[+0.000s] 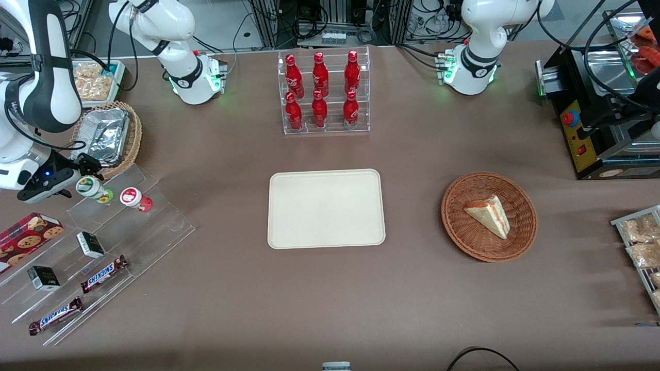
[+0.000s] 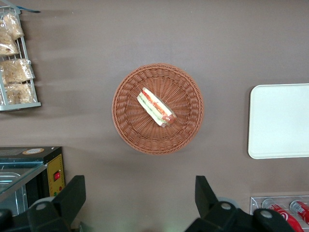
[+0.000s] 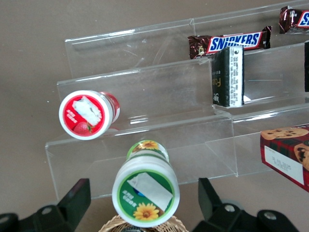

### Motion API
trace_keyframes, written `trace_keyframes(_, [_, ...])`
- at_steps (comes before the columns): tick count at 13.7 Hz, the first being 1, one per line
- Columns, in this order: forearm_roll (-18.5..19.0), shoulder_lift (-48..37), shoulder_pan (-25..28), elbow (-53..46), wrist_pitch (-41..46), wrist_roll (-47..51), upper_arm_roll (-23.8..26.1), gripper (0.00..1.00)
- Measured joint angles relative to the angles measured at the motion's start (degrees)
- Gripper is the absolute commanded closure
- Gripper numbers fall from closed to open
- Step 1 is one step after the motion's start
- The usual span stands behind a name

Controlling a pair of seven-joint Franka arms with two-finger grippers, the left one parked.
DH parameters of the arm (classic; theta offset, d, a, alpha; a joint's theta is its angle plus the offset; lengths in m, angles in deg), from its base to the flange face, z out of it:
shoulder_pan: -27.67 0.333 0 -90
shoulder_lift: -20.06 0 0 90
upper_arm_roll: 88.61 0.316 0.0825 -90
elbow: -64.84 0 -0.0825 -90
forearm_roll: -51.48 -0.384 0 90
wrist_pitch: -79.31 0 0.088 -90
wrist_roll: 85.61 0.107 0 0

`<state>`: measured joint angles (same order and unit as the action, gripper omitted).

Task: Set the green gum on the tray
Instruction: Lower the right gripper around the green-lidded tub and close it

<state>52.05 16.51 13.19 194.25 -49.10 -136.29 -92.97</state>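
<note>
Gripper (image 3: 140, 205) jaws apart around the green gum (image 1: 93, 189), seemingly untouched, on the acrylic stand (image 1: 134, 226); tray (image 1: 326, 208) bare

The gum (image 1: 94, 189) is a small bottle with a green-ringed white lid and a green-yellow label, lying tilted on the top step of a clear stand at the working arm's end of the counter. The tray (image 1: 326, 208), cream with rounded corners and a low rim, lies flat mid-counter, well apart from it.

Brown-clothed table (image 1: 330, 288) under even light — cables and metal racks (image 1: 330, 20) along its edge.
</note>
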Motion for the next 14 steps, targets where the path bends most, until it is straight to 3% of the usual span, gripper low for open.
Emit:
trace_keyframes(4, [0.0, 0.66, -0.12, 0.05, -0.48, -0.07, -0.01, 0.02])
trace_keyframes(6, [0.0, 0.71, -0.12, 0.13, -0.66, -0.08, -0.01, 0.09])
trace_keyframes(7, [0.0, 0.73, -0.12, 0.2, -0.72, -0.09, -0.01, 0.23])
trace_keyframes(9, [0.0, 0.84, -0.12, 0.44, -0.89, -0.11, -0.01, 0.75])
trace_keyframes(10, [0.0, 0.93, -0.12, 0.52, -1.0, -0.12, -0.01, 0.94])
trace_keyframes(11, [0.0, 1.02, -0.12, 0.52, -1.04, -0.12, -0.01, 1.0])
trace_keyframes(14, [0.0, 1.03, -0.12, 0.5, -1.06, -0.12, 0.01, 1.0])
